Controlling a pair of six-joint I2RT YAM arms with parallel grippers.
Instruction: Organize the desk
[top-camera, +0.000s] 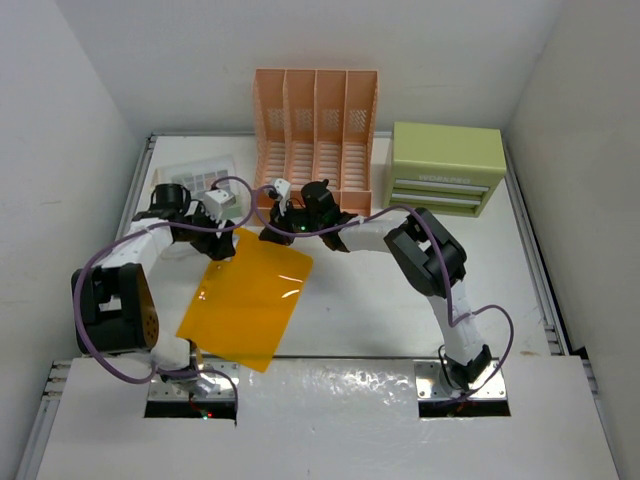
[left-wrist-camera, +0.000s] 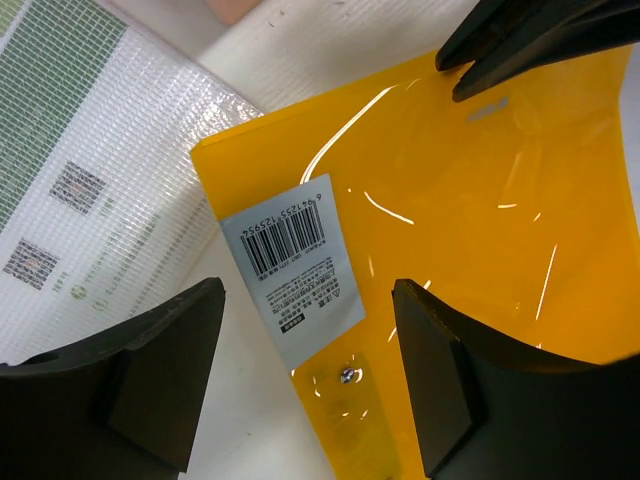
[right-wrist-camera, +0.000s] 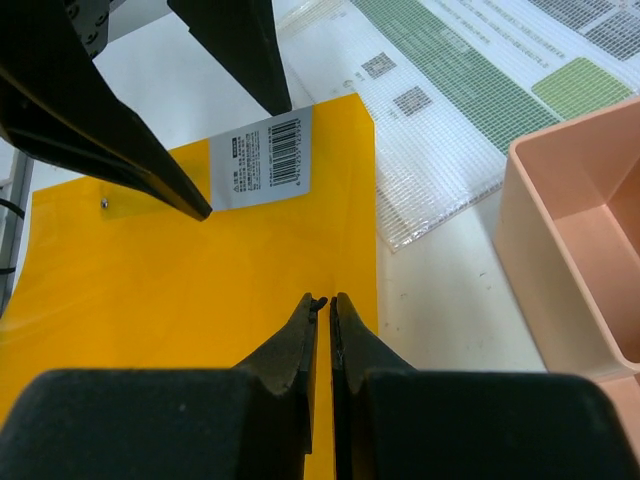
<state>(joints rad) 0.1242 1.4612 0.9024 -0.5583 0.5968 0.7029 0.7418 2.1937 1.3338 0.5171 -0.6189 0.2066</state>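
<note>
1. Nearest our bases, the orange folder (top-camera: 245, 300) lies on the desk (top-camera: 390, 310), left of centre. Its long axis runs from near-left away toward the far side, and its far edge looks lifted.
2. At that far edge our right gripper (right-wrist-camera: 323, 300) has its fingers pinched together on the sheet, so we judge it carries the folder. The right arm rises from its base to a high elbow, and the forearm then sweeps left across the desk.
3. Just left of it, our left gripper (left-wrist-camera: 305, 370) stands spread wide. Its fingers straddle the folder corner that bears the barcode label (left-wrist-camera: 290, 275), and they clasp nothing. The left arm's elbow is folded outward, with the forearm angled far and right.
4. Beyond the left gripper, a white mesh document pouch (top-camera: 195, 180) lies flat.
5. Farthest, the peach file rack (top-camera: 315, 130) stands directly behind the right gripper, with the green drawer box (top-camera: 445, 165) beside it. We judge the next move depends on this: the rack lies straight beyond the pinched edge, nearer the right arm.
</note>
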